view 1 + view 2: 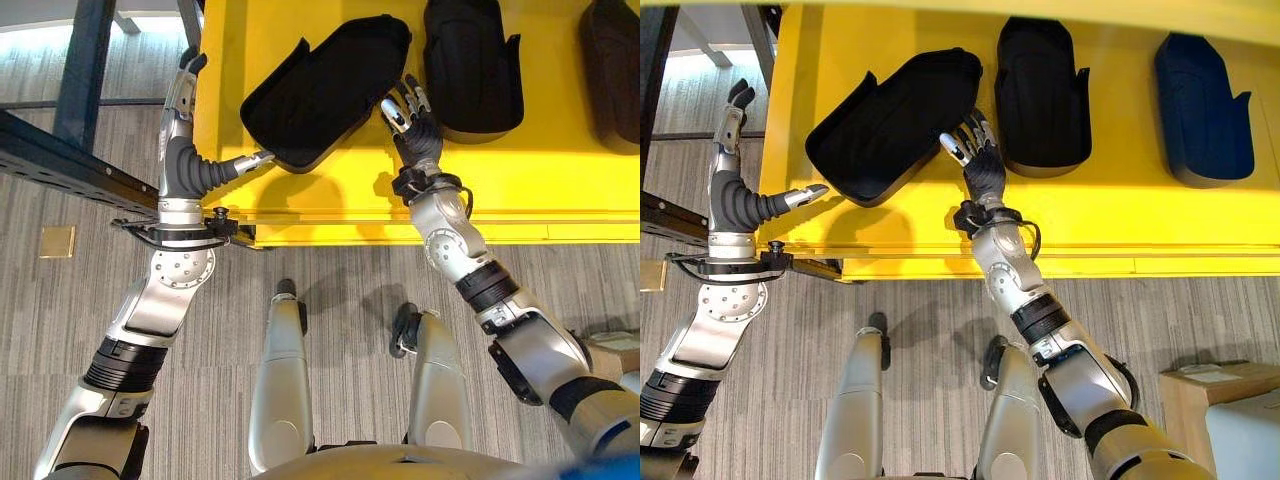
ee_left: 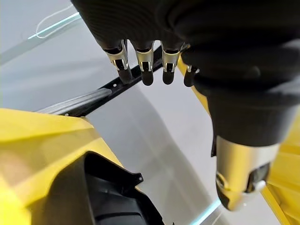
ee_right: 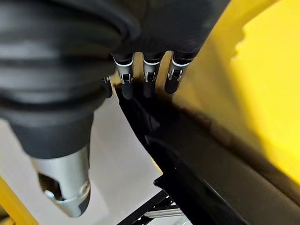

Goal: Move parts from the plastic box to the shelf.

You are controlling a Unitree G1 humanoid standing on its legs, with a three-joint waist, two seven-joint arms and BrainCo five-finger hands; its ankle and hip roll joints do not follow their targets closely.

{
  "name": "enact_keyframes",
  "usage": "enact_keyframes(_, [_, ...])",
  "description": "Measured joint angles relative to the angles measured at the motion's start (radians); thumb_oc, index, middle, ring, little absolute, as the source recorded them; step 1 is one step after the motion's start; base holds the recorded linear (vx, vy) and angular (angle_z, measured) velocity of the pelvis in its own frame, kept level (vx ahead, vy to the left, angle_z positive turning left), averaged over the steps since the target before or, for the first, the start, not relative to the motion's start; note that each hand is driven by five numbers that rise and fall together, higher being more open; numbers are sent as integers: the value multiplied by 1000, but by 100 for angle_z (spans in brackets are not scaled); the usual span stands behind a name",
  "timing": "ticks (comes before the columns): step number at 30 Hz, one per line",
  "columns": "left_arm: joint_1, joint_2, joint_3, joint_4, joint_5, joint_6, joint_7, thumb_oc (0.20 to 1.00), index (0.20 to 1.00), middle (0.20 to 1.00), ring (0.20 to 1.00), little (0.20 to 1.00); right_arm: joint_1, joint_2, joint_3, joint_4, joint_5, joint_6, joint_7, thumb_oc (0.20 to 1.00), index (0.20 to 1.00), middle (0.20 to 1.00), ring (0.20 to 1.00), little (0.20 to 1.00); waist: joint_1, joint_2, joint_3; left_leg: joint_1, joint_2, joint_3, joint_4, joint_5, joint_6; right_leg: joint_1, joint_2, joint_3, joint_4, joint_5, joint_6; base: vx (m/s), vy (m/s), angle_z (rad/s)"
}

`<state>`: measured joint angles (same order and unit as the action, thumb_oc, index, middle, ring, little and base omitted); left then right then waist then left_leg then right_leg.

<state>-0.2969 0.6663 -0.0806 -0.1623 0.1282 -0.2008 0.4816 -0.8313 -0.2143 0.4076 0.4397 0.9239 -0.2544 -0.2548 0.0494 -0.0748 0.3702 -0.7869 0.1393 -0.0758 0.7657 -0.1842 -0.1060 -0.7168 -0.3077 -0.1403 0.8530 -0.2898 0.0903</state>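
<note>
Black tray-shaped part [image 1: 895, 120] lies tilted on yellow shelf [image 1: 1120, 220], upper centre. Right hand [image 1: 975, 150], fingers straight, touches its right edge. Left hand [image 1: 745, 205] relaxed, released, thumb at lower-left rim.

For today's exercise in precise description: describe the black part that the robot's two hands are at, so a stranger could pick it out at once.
Start at the yellow shelf before the robot, where a row of dark moulded plastic parts lies. The one meant is the black shell-shaped part at the robot's left end of that row. Unlike its upright neighbour and the dark blue part, it lies slanted, between the left hand and right hand.
</note>
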Motion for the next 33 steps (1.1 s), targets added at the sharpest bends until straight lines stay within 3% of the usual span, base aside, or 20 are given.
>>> enact_keyframes(33, [-27,13,-37,-2,-110,-48,5,1000,1000,1000,1000,1000,-351,38,-31,478,36,30,-83,1000,1000,1000,1000,1000,47,3,2,0,-16,-21,-11,8,2,26,-13,-26,-17,-1,-1,3,1,1])
